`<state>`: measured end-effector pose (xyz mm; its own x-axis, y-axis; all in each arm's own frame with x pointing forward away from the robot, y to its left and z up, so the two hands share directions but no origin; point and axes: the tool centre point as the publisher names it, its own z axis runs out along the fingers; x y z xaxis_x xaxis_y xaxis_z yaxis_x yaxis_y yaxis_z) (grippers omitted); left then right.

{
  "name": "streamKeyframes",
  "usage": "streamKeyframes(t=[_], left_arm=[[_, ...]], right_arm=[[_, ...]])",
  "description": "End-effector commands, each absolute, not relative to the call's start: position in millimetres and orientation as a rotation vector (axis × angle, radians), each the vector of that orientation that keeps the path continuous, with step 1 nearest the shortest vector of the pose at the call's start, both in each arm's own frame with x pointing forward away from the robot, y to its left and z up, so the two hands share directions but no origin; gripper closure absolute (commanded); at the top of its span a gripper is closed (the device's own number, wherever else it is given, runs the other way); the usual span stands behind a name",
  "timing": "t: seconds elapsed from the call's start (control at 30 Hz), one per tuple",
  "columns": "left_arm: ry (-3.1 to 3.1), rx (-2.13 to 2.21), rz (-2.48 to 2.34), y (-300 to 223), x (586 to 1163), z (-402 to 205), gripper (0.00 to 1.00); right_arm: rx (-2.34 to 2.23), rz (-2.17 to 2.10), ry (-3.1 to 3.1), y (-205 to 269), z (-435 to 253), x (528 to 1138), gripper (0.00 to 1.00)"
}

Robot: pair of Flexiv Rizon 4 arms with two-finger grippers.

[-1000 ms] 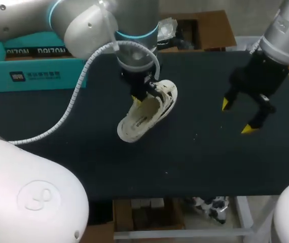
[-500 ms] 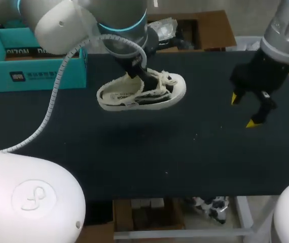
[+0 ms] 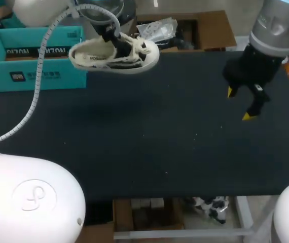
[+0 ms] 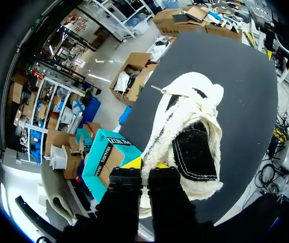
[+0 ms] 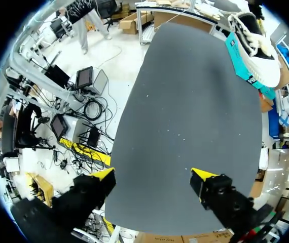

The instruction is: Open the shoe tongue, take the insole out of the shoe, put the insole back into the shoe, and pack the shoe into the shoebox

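Observation:
A white sneaker [image 3: 115, 53] with loose laces hangs in the air, roughly level, over the table's back left, beside the teal shoebox [image 3: 33, 66]. My left gripper [image 3: 109, 38] is shut on its upper edge near the tongue. In the left wrist view the sneaker [image 4: 190, 136] stretches ahead of the left gripper [image 4: 145, 165], whose fingers pinch its rim, with the shoebox [image 4: 104, 159] below and to one side. My right gripper [image 3: 238, 104] is open above the table's right side, holding nothing. From the right wrist view the right gripper [image 5: 152, 177] faces the bare mat, the sneaker [image 5: 256, 45] far ahead.
The dark table mat [image 3: 159, 147] spreads between the two arms. The shoebox stands open along the back left edge. My left arm's white cable [image 3: 33, 101] loops down over the table's left part.
My left arm has lifted the sneaker off the mat and carried it back and left toward the shoebox, turning it level. The right gripper drifted slightly toward the back, still open.

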<state>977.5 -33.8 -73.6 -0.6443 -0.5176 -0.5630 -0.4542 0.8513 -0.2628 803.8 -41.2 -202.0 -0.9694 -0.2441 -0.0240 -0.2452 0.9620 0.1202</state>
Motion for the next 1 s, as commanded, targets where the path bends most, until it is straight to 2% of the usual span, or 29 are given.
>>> streamKeyframes(t=[0.03,0.5,0.8,1.0], left_arm=[[2.397,-0.615,-0.193,20.6,1020.9,-65.0,1.00],[2.433,-0.499,-0.257,189.7,1155.4,-94.3,1.00],[2.462,-0.547,-0.291,244.3,1192.0,-124.6,1.00],[2.505,-0.553,-0.280,259.8,1199.0,-154.4,1.00]], right_arm=[[-0.388,0.191,3.106,-41.2,-201.0,804.1,0.00],[-0.388,0.191,3.106,-41.2,-201.0,804.1,0.00],[-0.388,0.191,3.106,-41.2,-201.0,804.1,0.00],[-0.388,0.191,3.106,-41.2,-201.0,804.1,0.00]])
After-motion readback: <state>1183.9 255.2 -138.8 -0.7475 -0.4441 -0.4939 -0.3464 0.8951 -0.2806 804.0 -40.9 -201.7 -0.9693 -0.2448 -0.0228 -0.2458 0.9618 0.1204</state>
